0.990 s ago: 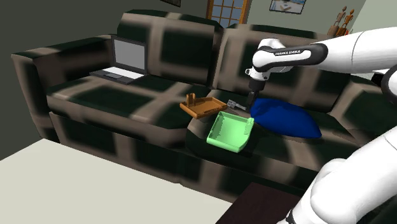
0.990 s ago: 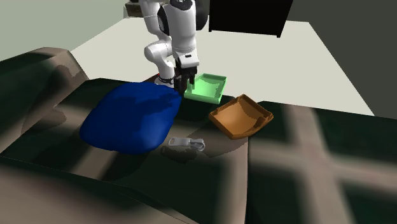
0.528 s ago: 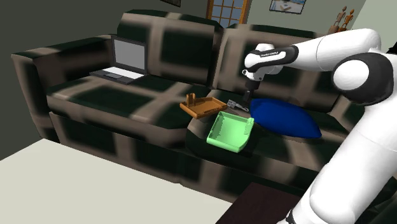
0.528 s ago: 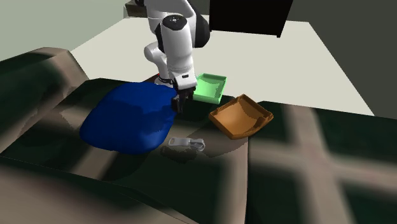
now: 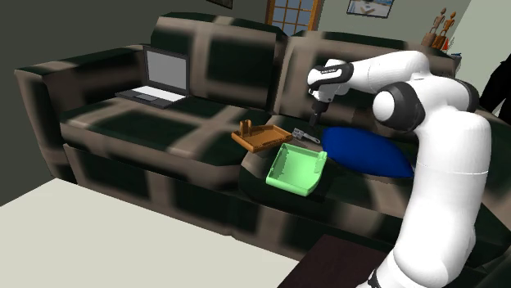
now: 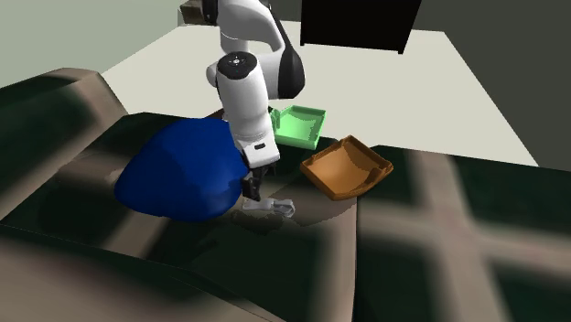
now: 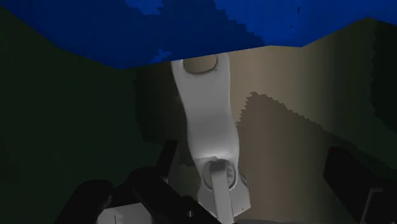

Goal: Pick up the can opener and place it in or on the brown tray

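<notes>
A: Where is the claw [image 6: 252, 187] hovering?
B: Low over the sofa [image 5: 164, 131], its fingers standing wide apart either side of the grey can opener [image 6: 270, 207], which is lying beside the blue cushion [image 6: 183, 169]. The brown tray [image 6: 346, 166] is sitting near.

One sofa [image 5: 123, 114] recorded. Five loose items lie on it: one laptop [image 5: 160, 78], one brown tray [image 5: 260, 137], one green tray [image 5: 296, 170], one blue cushion [image 5: 364, 151] and one can opener [image 6: 268, 207]. That makes two trays in all, one of each colour. One robot arm [image 5: 442, 139] is present, carrying one gripper [image 6: 251, 188] with two fingers [image 7: 353, 181]. On the back wall: one paned window [image 5: 291, 15] and two framed pictures [image 5: 373, 6].
</notes>
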Available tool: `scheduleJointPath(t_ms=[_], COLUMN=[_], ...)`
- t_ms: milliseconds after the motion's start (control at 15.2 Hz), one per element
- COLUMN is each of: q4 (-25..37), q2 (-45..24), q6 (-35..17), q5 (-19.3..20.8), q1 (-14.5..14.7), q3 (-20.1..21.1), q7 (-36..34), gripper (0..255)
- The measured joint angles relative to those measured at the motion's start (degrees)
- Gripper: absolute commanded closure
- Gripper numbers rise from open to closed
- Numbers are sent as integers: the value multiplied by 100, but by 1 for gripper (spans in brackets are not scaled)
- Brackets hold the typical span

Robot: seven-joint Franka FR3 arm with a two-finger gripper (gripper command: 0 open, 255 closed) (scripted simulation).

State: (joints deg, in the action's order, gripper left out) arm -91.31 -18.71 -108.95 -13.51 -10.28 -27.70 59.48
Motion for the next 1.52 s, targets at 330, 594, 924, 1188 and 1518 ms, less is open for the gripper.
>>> scheduleJointPath(t_ms=[330,594,924,1188,1518], q4=[362,243,180,178,178], q2=[-516,-629,-635,-635,-635], q6=[-130,-353,-422,-424,-423], q5=[-290,-354,-364,-365,-365], q1=[-203,-207,-204,-204,-204], q3=[76,109,113,113,114], q7=[230,270,284,285,285], gripper=[0,0,0,255,255])
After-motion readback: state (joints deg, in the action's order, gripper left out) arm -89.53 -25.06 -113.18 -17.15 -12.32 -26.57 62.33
